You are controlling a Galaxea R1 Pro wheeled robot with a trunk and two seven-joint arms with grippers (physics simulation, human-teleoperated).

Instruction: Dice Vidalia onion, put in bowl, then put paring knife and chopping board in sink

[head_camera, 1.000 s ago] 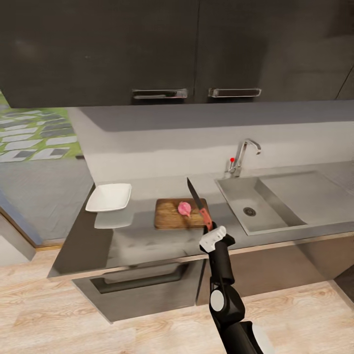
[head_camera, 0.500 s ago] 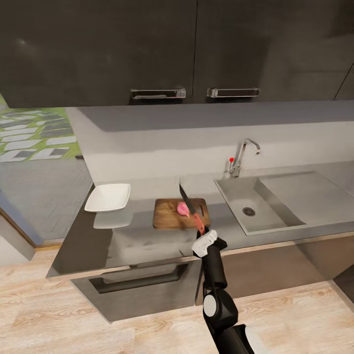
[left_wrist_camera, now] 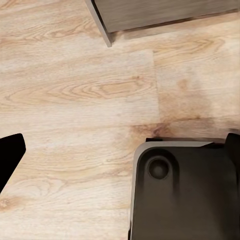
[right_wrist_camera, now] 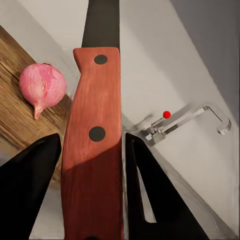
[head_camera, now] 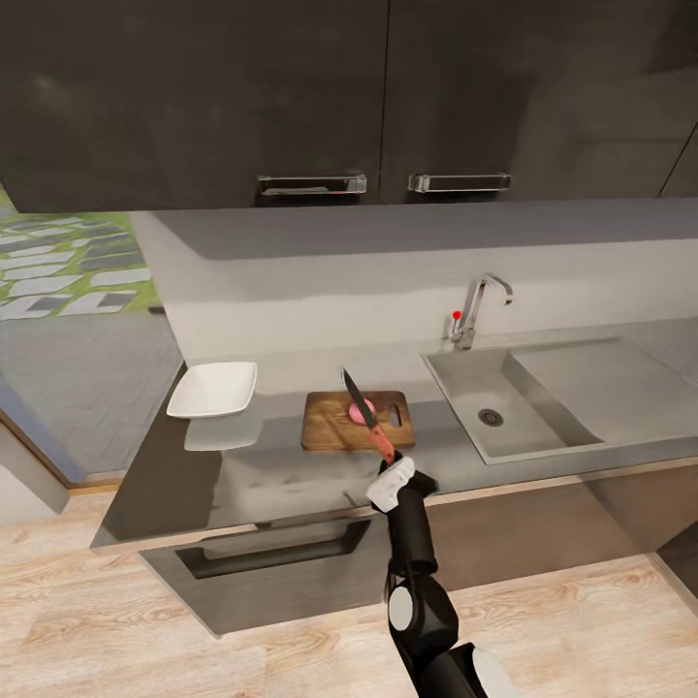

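My right gripper is shut on the paring knife, holding it by its red-brown handle with a finger on either side. The dark blade slants up and away over the chopping board. The pinkish Vidalia onion lies on the board right behind the blade and shows beside the handle in the right wrist view. The white bowl sits on the countertop left of the board. To the right is the sink. My left gripper hangs open over the floor.
The chrome tap with its red knob stands behind the sink. Dark wall cupboards hang above the counter. In the left wrist view, the robot's dark base sits on the wooden floor, near a cabinet corner.
My right arm has swung left with the knife. The blade, earlier right of the onion, now crosses in front of it over the board. The view shifted slightly.
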